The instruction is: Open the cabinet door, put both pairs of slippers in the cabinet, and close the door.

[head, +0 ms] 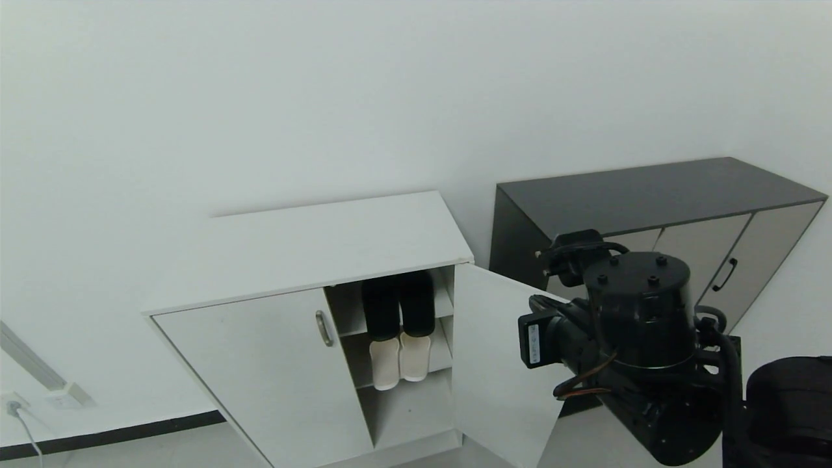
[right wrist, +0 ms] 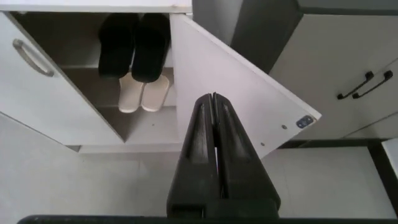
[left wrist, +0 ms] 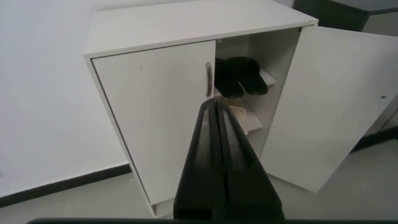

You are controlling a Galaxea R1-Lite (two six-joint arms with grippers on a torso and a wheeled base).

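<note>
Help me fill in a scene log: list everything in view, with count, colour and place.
white cabinet: one, white, against the wall
right door: one, white, swung open
left door: one, white, shut, with a metal handle
black slippers: one pair, black, upper shelf inside the white cabinet
white slippers: one pair, off-white, on the shelf just below the black pair
dark cabinet: one, dark grey top with grey doors shut, to the right of the white cabinet
wall socket: one, white, low on the wall at far left
left gripper: one, black, shut, facing the cabinet front
right gripper: one, black, shut, before the open door
</note>
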